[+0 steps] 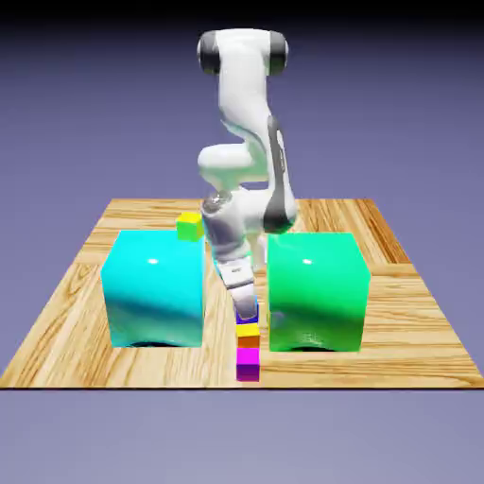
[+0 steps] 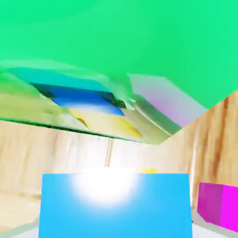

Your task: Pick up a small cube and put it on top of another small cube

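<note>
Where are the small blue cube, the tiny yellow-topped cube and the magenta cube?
small blue cube [image 2: 116, 209]: hand view, its glossy face.
yellow-topped cube [image 1: 248, 332]: exterior view, its top and orange side.
magenta cube [image 1: 248, 362]: exterior view, its front face.

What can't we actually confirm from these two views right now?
- Gripper fingertips: hidden in the hand view by the blue cube filling the bottom edge; too small to separate in the exterior view.
- Whether the blue cube rests on the yellow-topped cube or hangs just above: too small in the exterior view.
- Yellow-topped cube: only a sliver shows in the hand view.
- Magenta cube: cut off by the hand view's right edge.
</note>
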